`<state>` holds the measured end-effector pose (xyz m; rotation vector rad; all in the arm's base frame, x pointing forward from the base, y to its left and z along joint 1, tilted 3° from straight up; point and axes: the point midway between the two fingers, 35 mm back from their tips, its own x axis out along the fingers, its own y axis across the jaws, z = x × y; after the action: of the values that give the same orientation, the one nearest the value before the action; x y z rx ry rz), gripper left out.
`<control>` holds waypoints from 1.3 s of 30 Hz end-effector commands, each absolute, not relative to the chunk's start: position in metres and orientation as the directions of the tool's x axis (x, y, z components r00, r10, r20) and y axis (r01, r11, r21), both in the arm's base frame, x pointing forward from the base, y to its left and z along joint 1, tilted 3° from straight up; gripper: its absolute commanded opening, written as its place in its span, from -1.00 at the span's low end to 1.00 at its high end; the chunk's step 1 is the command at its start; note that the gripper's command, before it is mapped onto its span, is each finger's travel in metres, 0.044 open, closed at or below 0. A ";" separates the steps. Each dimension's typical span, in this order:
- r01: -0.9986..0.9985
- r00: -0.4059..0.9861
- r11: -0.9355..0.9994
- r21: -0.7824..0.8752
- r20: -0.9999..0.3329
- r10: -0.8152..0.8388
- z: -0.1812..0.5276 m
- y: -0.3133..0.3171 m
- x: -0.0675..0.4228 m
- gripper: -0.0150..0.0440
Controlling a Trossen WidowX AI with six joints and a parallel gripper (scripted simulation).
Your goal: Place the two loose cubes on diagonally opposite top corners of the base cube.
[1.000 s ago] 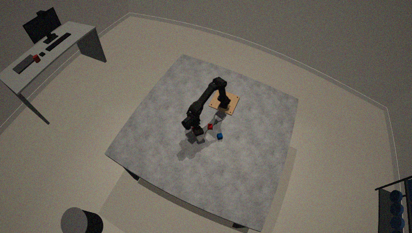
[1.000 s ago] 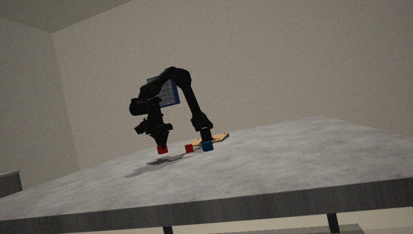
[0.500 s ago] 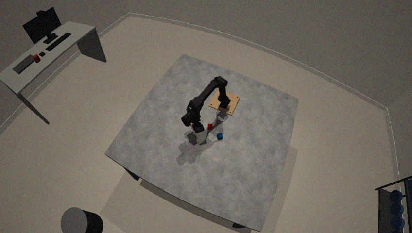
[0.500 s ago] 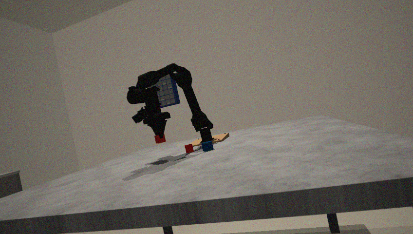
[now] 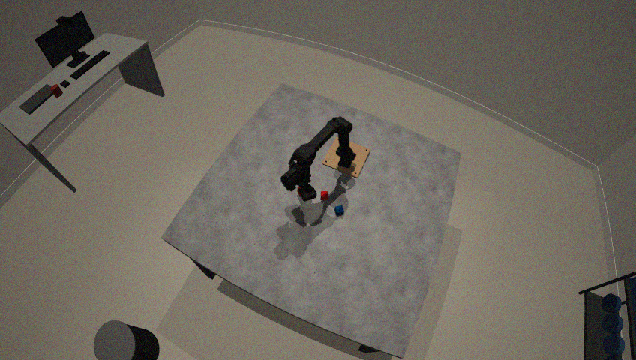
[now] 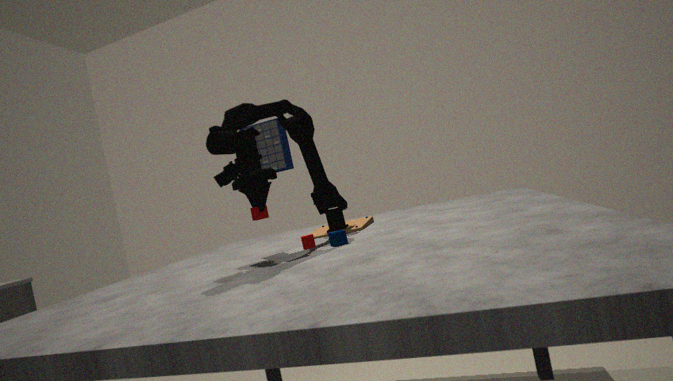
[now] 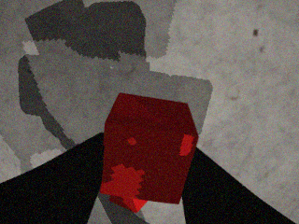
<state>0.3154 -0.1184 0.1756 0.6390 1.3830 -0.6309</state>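
Observation:
My gripper (image 5: 307, 192) (image 6: 258, 206) (image 7: 146, 148) is shut on a red cube (image 6: 259, 213) (image 7: 152, 126) and holds it well above the grey table top (image 5: 365, 267) (image 6: 472, 245). In the wrist view the cube fills the gap between the two black fingers, with part of another red cube showing just below it. A second red cube (image 5: 324, 194) (image 6: 308, 241) lies on the table to the right of the gripper. A blue cube (image 5: 339, 210) (image 6: 338, 237) stands a little further on, near the arm's base. The two are apart.
The arm stands on a wooden mounting plate (image 5: 361, 154) (image 6: 361, 221). A blue checkered panel (image 6: 274, 144) is behind the arm. Off the table are a desk with a monitor (image 5: 67, 76), a grey cylinder (image 5: 120, 341) and a rack (image 5: 611, 312).

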 end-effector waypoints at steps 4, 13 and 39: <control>0.691 0.082 0.722 0.034 -0.996 -0.032 0.172 -0.101 0.319 -0.14; 0.615 0.082 0.788 0.028 -0.996 -0.029 0.165 -0.072 0.324 -0.14; 0.366 0.081 0.931 0.011 -0.996 -0.020 0.143 0.009 0.323 -0.14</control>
<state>0.3248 0.0025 0.1447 0.3164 1.4654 -0.3154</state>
